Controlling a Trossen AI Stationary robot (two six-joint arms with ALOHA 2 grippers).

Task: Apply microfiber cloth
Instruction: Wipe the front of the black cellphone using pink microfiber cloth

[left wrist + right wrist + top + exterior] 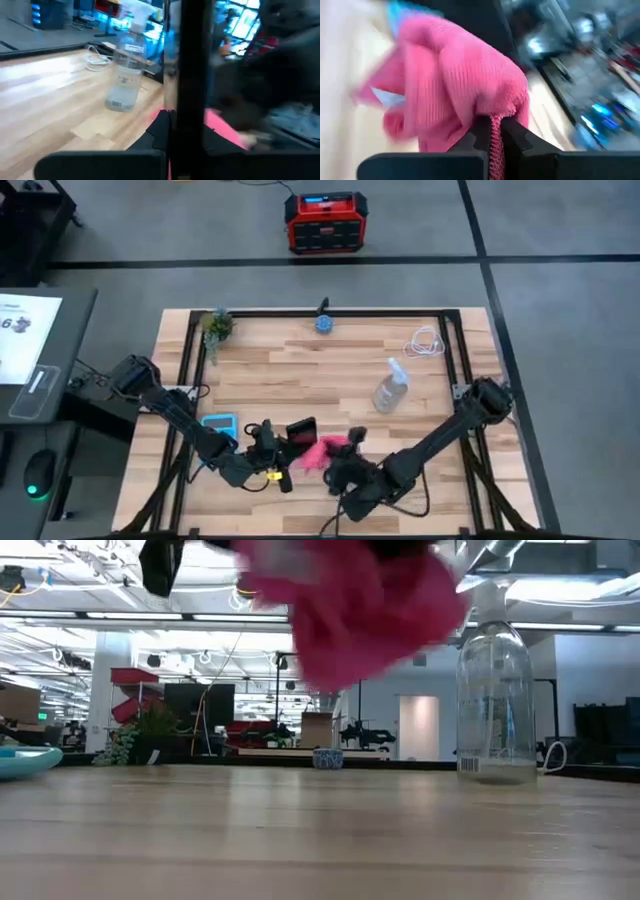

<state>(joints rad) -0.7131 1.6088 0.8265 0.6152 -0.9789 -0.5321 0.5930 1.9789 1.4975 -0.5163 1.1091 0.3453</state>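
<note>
Seen from above, the left arm reaches in from the table's left edge, bent low, and its left gripper [283, 452] holds a black phone [301, 430] near the front edge of the wooden table [300, 370]. In its wrist view the phone is a dark upright slab clamped edge-on between the dark fingers [159, 131], blocking the middle of the picture. A light blue calculator [220, 423] lies just left of that gripper.

The right arm slants in from the right edge. Its right gripper [338, 457] is closed on the microfiber cloth [318, 451], which hangs bunched just beside the phone; whether cloth and phone touch cannot be told. Only the right wrist view shows the pinch: a fold of pink fabric [455, 95] is nipped between the fingertips [479, 131]. From table height the cloth [360, 600] is a blurred pink mass clear of the tabletop, its upper part cut off.

Farther right stands a clear spray bottle [390, 387], and a coiled white cable [427, 343] lies near the far right corner.
</note>
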